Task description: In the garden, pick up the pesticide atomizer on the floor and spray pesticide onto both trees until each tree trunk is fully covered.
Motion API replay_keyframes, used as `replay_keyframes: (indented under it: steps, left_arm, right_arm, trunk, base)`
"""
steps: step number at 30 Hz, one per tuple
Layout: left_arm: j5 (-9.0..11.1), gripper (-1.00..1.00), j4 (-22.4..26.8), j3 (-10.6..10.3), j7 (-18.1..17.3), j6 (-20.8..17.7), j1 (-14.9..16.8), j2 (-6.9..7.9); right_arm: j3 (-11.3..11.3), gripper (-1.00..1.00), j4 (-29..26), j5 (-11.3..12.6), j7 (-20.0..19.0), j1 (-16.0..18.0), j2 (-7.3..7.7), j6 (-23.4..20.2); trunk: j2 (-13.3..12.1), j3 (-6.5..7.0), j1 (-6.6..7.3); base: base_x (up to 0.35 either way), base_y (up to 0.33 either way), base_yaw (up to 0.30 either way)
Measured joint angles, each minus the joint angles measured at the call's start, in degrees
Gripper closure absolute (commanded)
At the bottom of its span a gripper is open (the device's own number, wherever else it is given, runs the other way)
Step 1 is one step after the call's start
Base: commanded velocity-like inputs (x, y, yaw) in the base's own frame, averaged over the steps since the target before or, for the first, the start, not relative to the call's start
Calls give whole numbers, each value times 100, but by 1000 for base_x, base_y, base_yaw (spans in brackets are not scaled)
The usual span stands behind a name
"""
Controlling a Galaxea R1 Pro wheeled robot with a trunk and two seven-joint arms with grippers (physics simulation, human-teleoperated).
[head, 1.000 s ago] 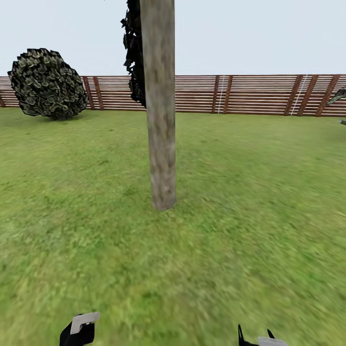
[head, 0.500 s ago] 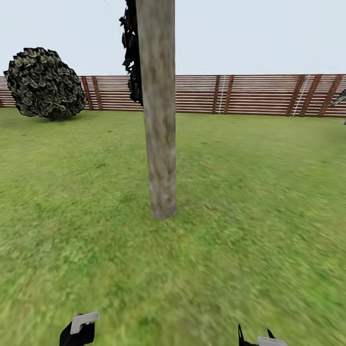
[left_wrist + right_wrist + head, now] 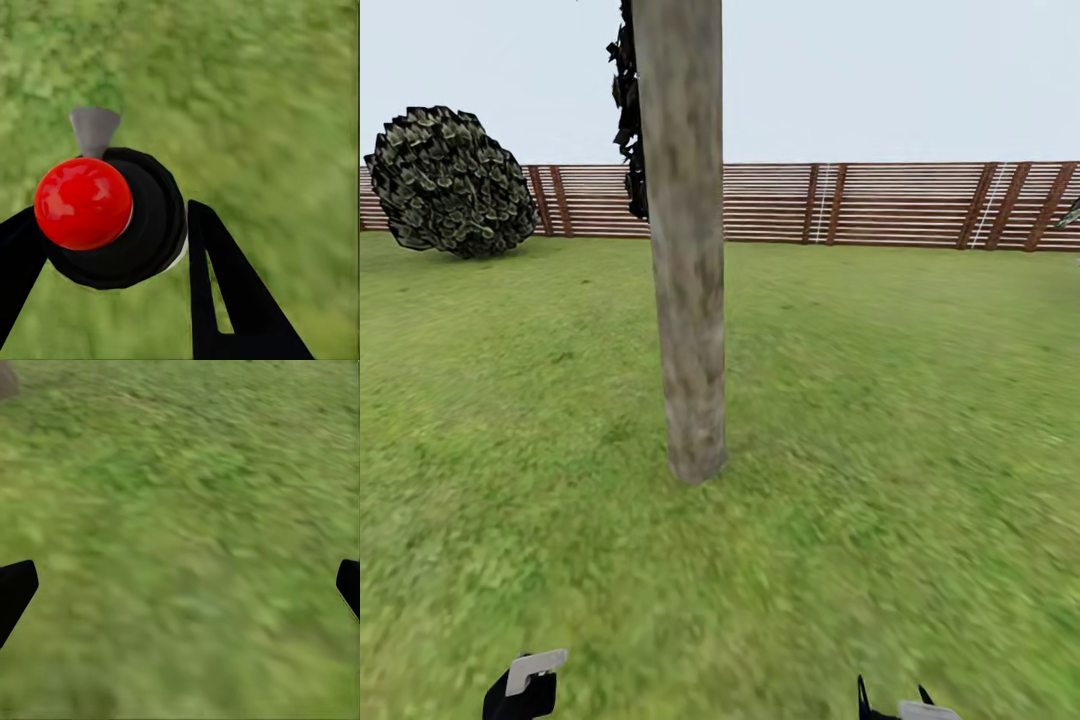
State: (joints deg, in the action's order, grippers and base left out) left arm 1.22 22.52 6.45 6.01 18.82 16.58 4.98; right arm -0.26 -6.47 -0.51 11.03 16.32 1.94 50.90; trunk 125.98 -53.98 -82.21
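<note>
A thick tree trunk [image 3: 688, 240] of mottled beige-grey bark stands on the lawn [image 3: 880, 420] straight ahead at twelve o'clock in the head view, rising out of the top of the picture with its base planted in the grass well apart from both arms. No white specks can be made out on the bark from here. Behind the trunk, dark foliage [image 3: 628, 110] hangs at about eleven o'clock, a round shrub [image 3: 448, 183] sits at ten o'clock against the brown slatted fence [image 3: 880, 204], and the fence runs across the far edge of the grass. The left tool [image 3: 525, 690] shows at seven o'clock at the bottom edge of the head view, and the right tool [image 3: 900, 708] at five o'clock, both low and near the robot. In the left wrist view the left tool [image 3: 112, 240] is clamped on the pesticide atomizer [image 3: 112, 217]: its black fingers [image 3: 225, 292] press against either side of the black round body, whose red ball top [image 3: 82, 202] faces the camera and whose grey nozzle [image 3: 94, 131] points away over the grass. In the right wrist view the right tool [image 3: 180, 592] has its black fingertips [image 3: 15, 589] spread wide apart with nothing between them but blurred grass, and a patch of the trunk's base [image 3: 7, 379] shows at the corner.
</note>
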Motion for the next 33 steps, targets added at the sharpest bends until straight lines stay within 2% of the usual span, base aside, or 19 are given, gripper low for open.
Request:
replay_keyframes:
  steps: [4,8,12,14,15,17,18,19,20,21,22,23,25,26,28,30,31,32,33]
  left_arm:
    - [-1,100,-6,-4,13,5,0,-4]
    - [-1,100,-4,0,-7,6,0,4]
    - [2,100,66,-11,-62,-55,17,115]
    - [-20,100,73,-38,-77,-68,21,151]
    - [-36,100,76,-55,-85,-73,25,164]
    - [-98,100,88,-83,-154,-75,57,182]
    - [-130,100,92,-88,-206,-74,66,185]
    - [-218,100,97,-105,-369,-76,80,196]
    - [-339,100,103,-128,-592,-78,90,229]
    - [-408,100,109,-138,-722,-80,93,261]
    - [-632,100,138,-159,-1164,-101,105,385]
    - [-780,100,172,-149,-1530,-131,118,498]
    - [-1005,100,251,-157,-2319,-221,179,708]
    - [-1048,100,266,-162,-2542,-254,201,750]
    - [-1177,100,321,-171,-3429,-420,326,910]
    - [-1409,100,374,-177,-4316,-553,472,1072]
    - [-1609,100,411,-176,-4732,-592,538,1131]
    - [-1995,100,492,-175,-5278,-631,632,1183]
    - [-2160,100,530,-172,-5450,-648,667,1194]
  right_arm:
    - [-11,-100,-5,12,24,0,112,-4]
    - [8,-100,-13,4,9,0,145,-11]
    - [110,-100,-41,-67,-32,0,166,-69]
    - [228,-100,-59,-187,-57,-2,178,-145]
    - [339,-100,-89,-320,-73,-3,182,-221]
    - [566,-100,-216,-724,-80,26,186,-465]
    - [612,-100,-264,-836,-83,38,185,-552]
    - [695,-100,-386,-1074,-110,68,183,-747]
    - [753,-100,-546,-1320,-177,102,179,-985]
    - [770,-100,-643,-1451,-236,122,177,-1124]
    - [816,-100,-961,-1822,-529,190,170,-1590]
    - [850,-100,-1195,-2056,-814,248,169,-1970]
    - [886,-100,-1599,-2374,-1581,384,167,-2695]
    - [886,-100,-1685,-2419,-1821,425,166,-2859]
    - [884,-100,-1937,-2517,-2750,593,165,-3353]
    - [885,-100,-2078,-2563,-3562,783,163,-3616]
    - [885,-100,-2121,-2576,-3900,888,163,-3684]
    - [883,-100,-2159,-2587,-4340,1045,163,-3746]
    - [885,-100,-2166,-2598,-4484,1099,163,-3759]
  trunk:
    - [0,20,0]
    - [0,23,0]
    - [0,23,-2]
    - [0,23,-3]
    - [0,23,-3]
    - [0,24,-3]
    - [0,23,-3]
    - [0,24,-3]
    - [0,24,-3]
    - [0,23,-3]
    - [0,24,-3]
    - [0,24,-3]
    - [0,24,-3]
    - [0,24,-3]
    - [0,24,-3]
    - [-1,24,-3]
    - [-1,24,-3]
    - [-1,25,-3]
    - [-1,24,-3]
  base:
    - [310,-98,0]
    - [307,-85,0]
    - [162,-18,0]
    - [49,-5,0]
    - [25,-3,0]
    - [14,-2,0]
    - [8,-1,0]
    - [5,-1,0]
    - [3,0,0]
    - [2,0,0]
    - [1,0,0]
    - [0,0,0]
    - [0,0,0]
    - [0,0,0]
    - [0,0,0]
    - [0,0,0]
    - [0,0,0]
    - [0,0,0]
    - [0,0,0]
